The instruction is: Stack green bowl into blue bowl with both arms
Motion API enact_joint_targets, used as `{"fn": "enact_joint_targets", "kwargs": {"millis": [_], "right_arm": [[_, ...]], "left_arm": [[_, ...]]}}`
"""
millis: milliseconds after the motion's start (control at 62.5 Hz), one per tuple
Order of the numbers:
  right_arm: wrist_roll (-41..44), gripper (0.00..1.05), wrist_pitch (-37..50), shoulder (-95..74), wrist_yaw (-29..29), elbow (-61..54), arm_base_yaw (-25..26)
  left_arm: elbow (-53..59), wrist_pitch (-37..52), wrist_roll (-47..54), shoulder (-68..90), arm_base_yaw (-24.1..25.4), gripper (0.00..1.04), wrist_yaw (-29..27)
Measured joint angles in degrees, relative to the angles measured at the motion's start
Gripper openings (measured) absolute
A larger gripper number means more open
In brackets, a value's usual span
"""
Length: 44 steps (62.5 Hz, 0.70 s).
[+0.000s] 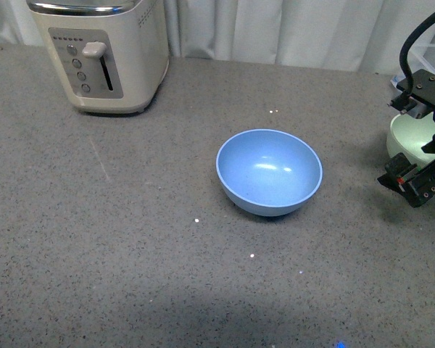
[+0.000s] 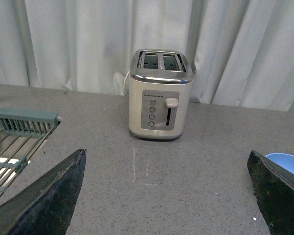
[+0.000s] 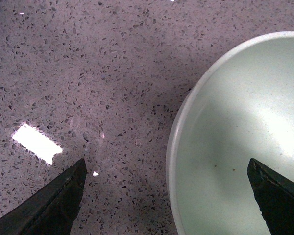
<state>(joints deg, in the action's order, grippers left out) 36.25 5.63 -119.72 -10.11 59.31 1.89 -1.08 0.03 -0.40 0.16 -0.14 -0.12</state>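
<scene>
The blue bowl stands upright and empty in the middle of the grey counter; a sliver of its rim shows in the left wrist view. The green bowl sits at the far right edge, partly hidden by my right arm. My right gripper is open right above it. In the right wrist view the bowl's rim lies between the two open fingers, one finger over the inside, the other over the counter. My left gripper is open and empty, high over bare counter; it is out of the front view.
A cream toaster stands at the back left, also facing the left wrist view. A wire dish rack with a green part lies to one side in the left wrist view. White curtains hang behind the counter.
</scene>
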Motion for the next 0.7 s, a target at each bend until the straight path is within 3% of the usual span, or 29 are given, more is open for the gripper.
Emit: {"fn": "enact_joint_targets", "kwargs": {"millis": [96, 592, 704], "right_arm": [[-0.1, 0.9, 0.0, -0.5, 0.9, 0.3, 0.0], [0.5, 0.12, -0.4, -0.9, 0.1, 0.7, 0.0], [1.2, 0.02, -0.4, -0.7, 0.2, 0.8, 0.0]], "left_arm": [[0.0, 0.0, 0.0, 0.0, 0.0, 0.98, 0.0], [0.0, 0.0, 0.0, 0.0, 0.0, 0.98, 0.0], [0.0, 0.0, 0.0, 0.0, 0.0, 0.98, 0.0]]}}
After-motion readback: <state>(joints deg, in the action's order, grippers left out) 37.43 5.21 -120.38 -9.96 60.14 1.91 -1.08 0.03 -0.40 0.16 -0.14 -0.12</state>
